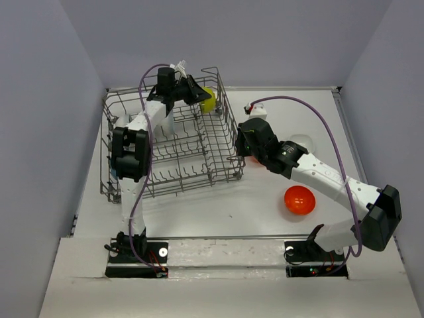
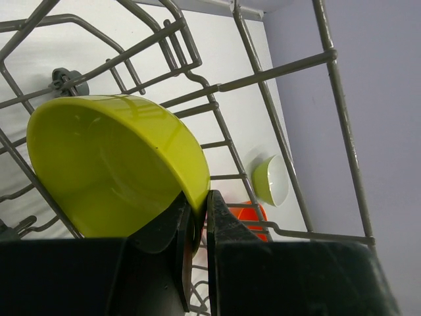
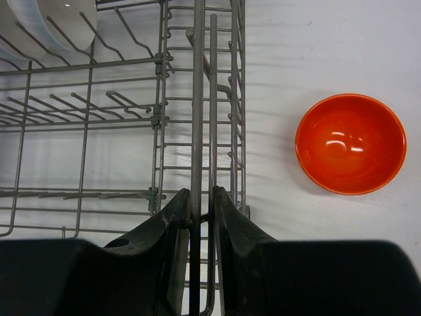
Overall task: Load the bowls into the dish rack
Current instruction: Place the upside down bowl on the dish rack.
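Top external view of a white table [image 1: 218,212]. Nearest, an orange bowl [image 1: 299,199] sits upright on the table, off the near right corner of the dish rack [image 1: 185,177] and well apart from it. Farther back, the right gripper [image 3: 200,197] meets the rack's right wall, its fingers clamped on the top rail. Farthest, inside the rack's far right corner, the left gripper [image 2: 197,205] holds a yellow-green bowl [image 2: 112,164] tilted on its side, fingers pinching the rim, one inside, one outside.
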Tool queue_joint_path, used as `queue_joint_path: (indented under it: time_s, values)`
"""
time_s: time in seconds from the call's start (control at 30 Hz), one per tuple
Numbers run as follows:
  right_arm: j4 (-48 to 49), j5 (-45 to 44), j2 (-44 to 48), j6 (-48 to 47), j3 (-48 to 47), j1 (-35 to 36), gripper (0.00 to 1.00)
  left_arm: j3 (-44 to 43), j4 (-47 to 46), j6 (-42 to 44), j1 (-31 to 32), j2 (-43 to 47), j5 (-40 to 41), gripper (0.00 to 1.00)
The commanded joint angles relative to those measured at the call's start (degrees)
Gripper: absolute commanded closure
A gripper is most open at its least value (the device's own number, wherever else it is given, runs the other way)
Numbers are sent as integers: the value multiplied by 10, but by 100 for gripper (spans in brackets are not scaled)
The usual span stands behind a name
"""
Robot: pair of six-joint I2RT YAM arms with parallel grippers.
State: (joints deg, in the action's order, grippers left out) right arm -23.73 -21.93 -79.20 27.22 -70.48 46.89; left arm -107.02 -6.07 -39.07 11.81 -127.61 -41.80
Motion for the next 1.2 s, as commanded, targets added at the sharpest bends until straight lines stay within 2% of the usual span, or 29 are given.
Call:
queue_joint_path:
  time_s: [0.0, 0.43, 0.57, 0.6, 0.8, 0.9, 1.17]
  values:
    - [18, 26, -1, 24, 3, 2, 98, -8, 9, 32, -32, 66, 4, 83]
    - [18, 27, -3, 27, 3, 2, 98, 3, 13, 43, -35, 60, 3, 83]
    - [17, 27, -7, 27, 2, 2, 98, -6, 4, 43, -33, 65, 1, 100]
    - [18, 27, -8, 27, 1, 2, 98, -6, -1, 43, -32, 69, -4, 100]
    - [17, 28, -12, 26, -2, 2, 98, 24, -77, 2, -29, 86, -47, 100]
    - [17, 29, -13, 26, -4, 2, 98, 59, -175, -67, -27, 98, -71, 100]
    - [17, 32, -15, 27, -6, 2, 98, 86, -277, -151, 2, 97, -94, 100]
